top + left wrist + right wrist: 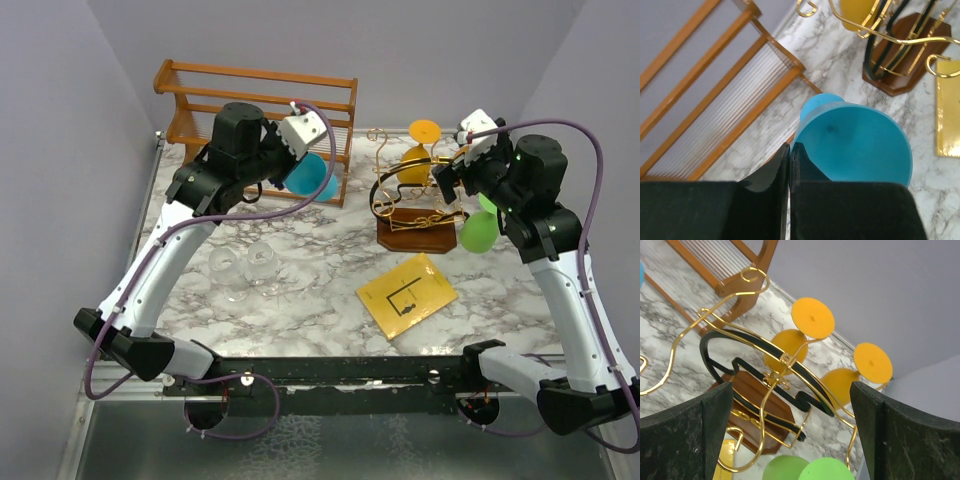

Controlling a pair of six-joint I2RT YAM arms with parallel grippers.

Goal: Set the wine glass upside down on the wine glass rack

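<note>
In transit: left hand (790,150) clamps the blue wine glass (855,145) by its rim.
We judge this frees the foot for the hooks; the wine glass rack (415,228) stands ahead-right of that hand, with the right hand (791,390) spread open before it.

Robot lab cell, not a home.
Left arm (165,255) and right arm (578,300) are sitting bolted to a black rail (350,372) at the table (320,250) edge, plain grey walls (60,120) are boxing it in, and purple cables (597,170) are looping off both.
</note>
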